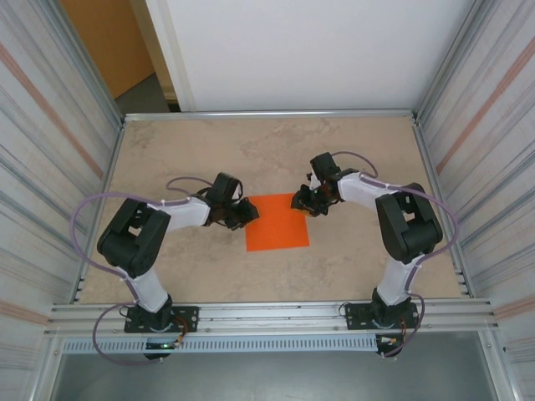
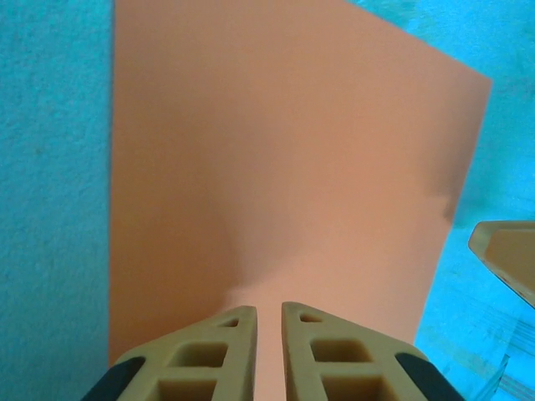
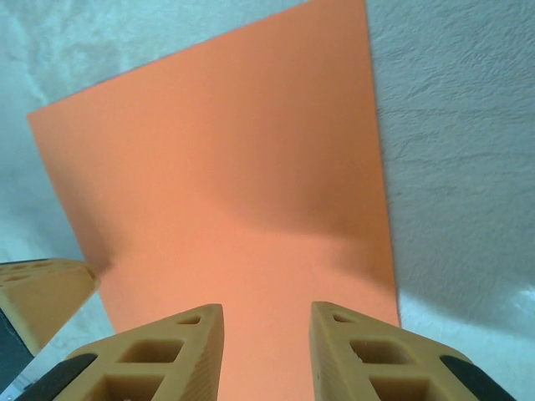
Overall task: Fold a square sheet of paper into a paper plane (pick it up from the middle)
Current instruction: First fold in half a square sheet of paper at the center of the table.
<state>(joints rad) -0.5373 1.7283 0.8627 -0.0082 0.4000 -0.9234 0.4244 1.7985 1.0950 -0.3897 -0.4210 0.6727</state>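
Observation:
The square sheet of paper (image 1: 277, 224) lies flat and bright orange on the table's middle, with no fold in it. The paper plane is out of view. My left gripper (image 1: 248, 210) hangs low over the sheet's left edge. In the left wrist view its jaws (image 2: 268, 311) stand a narrow slit apart over the paper (image 2: 276, 150), which lies flat just ahead of the tips. My right gripper (image 1: 304, 205) is over the sheet's far right corner. In the right wrist view its jaws (image 3: 267, 311) are open wider above the paper (image 3: 234, 167), holding nothing.
The beige stone-pattern tabletop (image 1: 209, 150) has free room all around the sheet. Ribbed metal walls (image 1: 58, 150) close in left and right, and a metal rail (image 1: 267, 313) runs along the near edge. The two grippers' fingertips are close, about a sheet's width apart.

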